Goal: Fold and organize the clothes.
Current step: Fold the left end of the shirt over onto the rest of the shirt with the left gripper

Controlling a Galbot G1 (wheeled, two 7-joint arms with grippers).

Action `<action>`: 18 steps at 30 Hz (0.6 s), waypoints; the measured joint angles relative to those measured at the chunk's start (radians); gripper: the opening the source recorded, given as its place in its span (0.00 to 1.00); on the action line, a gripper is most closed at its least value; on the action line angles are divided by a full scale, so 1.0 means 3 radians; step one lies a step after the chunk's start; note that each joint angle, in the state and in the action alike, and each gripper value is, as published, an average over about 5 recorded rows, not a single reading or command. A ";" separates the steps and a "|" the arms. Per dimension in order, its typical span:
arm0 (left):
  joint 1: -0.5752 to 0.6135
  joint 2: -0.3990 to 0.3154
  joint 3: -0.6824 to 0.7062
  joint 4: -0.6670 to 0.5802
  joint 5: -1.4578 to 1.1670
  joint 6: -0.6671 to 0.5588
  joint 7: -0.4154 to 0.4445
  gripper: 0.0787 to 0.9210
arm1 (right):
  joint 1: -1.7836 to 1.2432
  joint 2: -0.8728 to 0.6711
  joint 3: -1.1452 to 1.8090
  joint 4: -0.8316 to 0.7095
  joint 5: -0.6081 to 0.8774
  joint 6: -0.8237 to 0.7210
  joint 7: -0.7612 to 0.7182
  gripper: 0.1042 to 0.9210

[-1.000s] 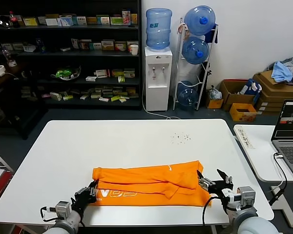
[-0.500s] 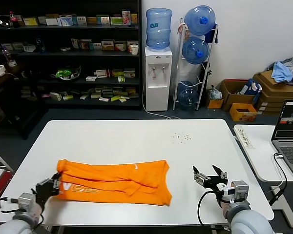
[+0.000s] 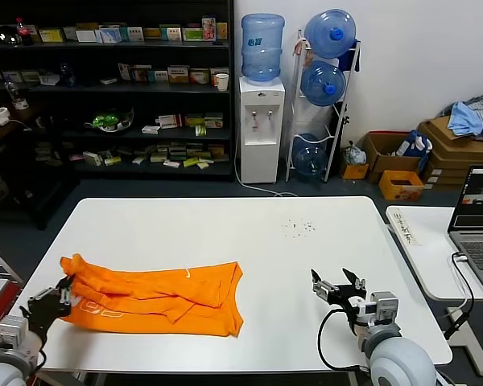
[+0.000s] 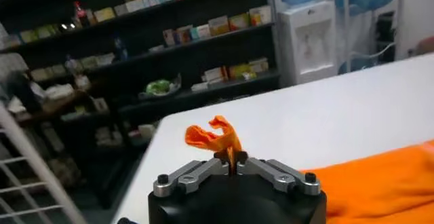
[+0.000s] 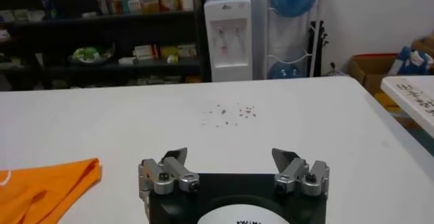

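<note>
The orange T-shirt [image 3: 157,296] lies folded in a long band on the white table [image 3: 225,229], at its front left, with white lettering near its left end. My left gripper [image 3: 52,299] is shut on the shirt's left end; in the left wrist view a tuft of orange cloth [image 4: 215,137] sticks up between the closed left gripper [image 4: 230,166]. My right gripper [image 3: 338,287] is open and empty over the front right of the table, apart from the shirt. In the right wrist view the right gripper [image 5: 232,159] stands wide and the shirt's edge [image 5: 47,184] shows off to one side.
A second white table with a laptop [image 3: 476,221] stands at the right. Dark crumbs [image 3: 298,227] dot the table's far right part. Shelves [image 3: 113,88], a water dispenser [image 3: 260,121] and cardboard boxes with a blue-grey cloth heap [image 3: 471,117] stand behind.
My left gripper has dragged the shirt leftward across the table, holding its left end. My right gripper has stayed open at the front right.
</note>
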 measured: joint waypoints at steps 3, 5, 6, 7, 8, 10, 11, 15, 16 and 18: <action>-0.0046 -0.0060 0.0174 -0.0191 -0.0290 0.0100 -0.0118 0.04 | 0.0000 0.0017 0.0000 -0.0019 0.0003 -0.0007 0.0016 0.88; -0.0102 -0.0109 0.0302 -0.0282 -0.0490 0.0159 -0.0198 0.04 | -0.0008 0.0033 0.0004 -0.0030 0.0004 -0.0014 0.0028 0.88; -0.0137 -0.0137 0.0369 -0.0317 -0.0584 0.0182 -0.0234 0.04 | -0.0016 0.0042 0.0010 -0.0036 0.0004 -0.0017 0.0036 0.88; -0.0174 -0.0166 0.0436 -0.0346 -0.0672 0.0202 -0.0268 0.04 | -0.0025 0.0052 0.0018 -0.0041 0.0004 -0.0021 0.0043 0.88; -0.0214 -0.0194 0.0501 -0.0369 -0.0751 0.0219 -0.0298 0.04 | -0.0034 0.0062 0.0027 -0.0044 0.0003 -0.0024 0.0050 0.88; -0.0298 -0.0254 0.0632 -0.0403 -0.0887 0.0250 -0.0355 0.04 | -0.0055 0.0082 0.0048 -0.0049 0.0001 -0.0031 0.0064 0.88; -0.0340 -0.0284 0.0695 -0.0414 -0.0942 0.0264 -0.0380 0.04 | -0.0064 0.0092 0.0059 -0.0050 -0.0001 -0.0034 0.0071 0.88; -0.0512 -0.0409 0.0937 -0.0434 -0.1103 0.0311 -0.0461 0.04 | -0.0109 0.0136 0.0104 -0.0055 -0.0011 -0.0045 0.0093 0.88; -0.0555 -0.0440 0.0995 -0.0435 -0.1130 0.0320 -0.0475 0.04 | -0.0122 0.0148 0.0115 -0.0056 -0.0015 -0.0046 0.0097 0.88; -0.0638 -0.0500 0.1104 -0.0431 -0.1168 0.0334 -0.0496 0.04 | -0.0146 0.0170 0.0136 -0.0057 -0.0023 -0.0047 0.0101 0.88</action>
